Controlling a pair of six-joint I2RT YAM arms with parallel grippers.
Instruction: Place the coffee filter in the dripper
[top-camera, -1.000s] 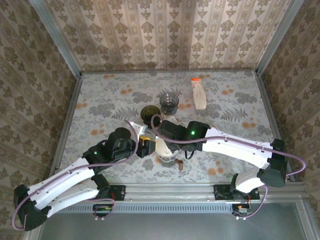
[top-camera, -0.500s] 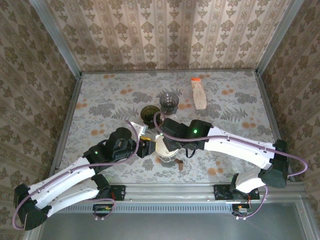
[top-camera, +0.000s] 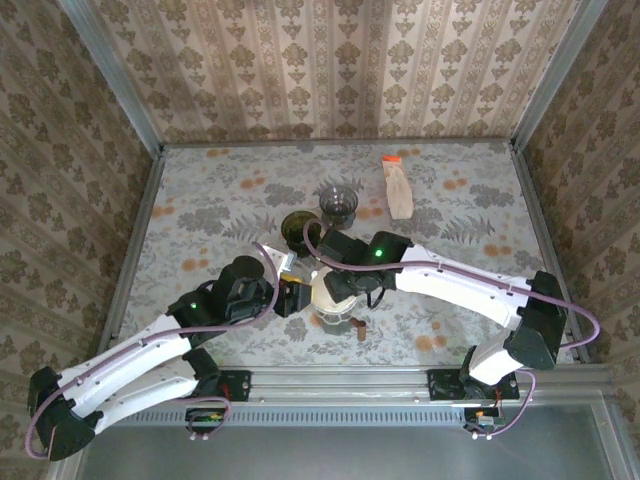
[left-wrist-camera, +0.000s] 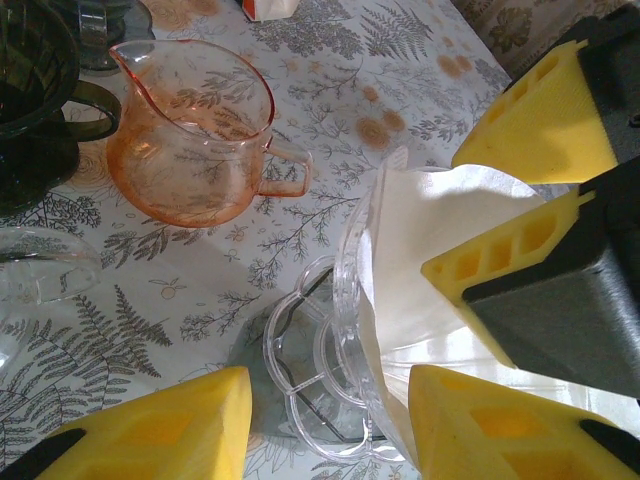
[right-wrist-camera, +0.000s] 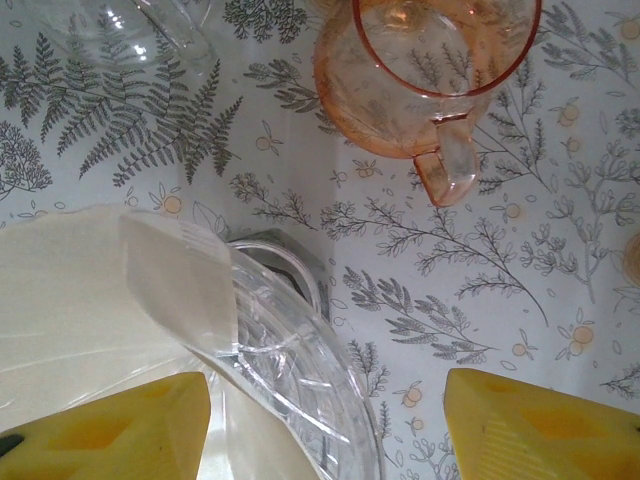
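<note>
The coffee filter (left-wrist-camera: 410, 215) sits inside the clear dripper (left-wrist-camera: 300, 390), in the near half of the table (right-wrist-camera: 480, 280), between the two arms. Its white paper lies against the cone, and one edge stands a little above the rim. The right hand (right-wrist-camera: 328, 400) hangs just over the filter with its two yellow fingers wide apart, and it grips nothing. The left hand (left-wrist-camera: 330, 385) is at the left side of the dripper, its fingers half apart with the upper part of the dripper between them. Whether they press on it, I cannot tell. An orange glass jug (left-wrist-camera: 190, 140) stands near the dripper. Further back are a dark green glass cup (top-camera: 300, 228), a grey glass cup (top-camera: 339, 203) and a pale pouch with an orange cap (top-camera: 398, 190).
</note>
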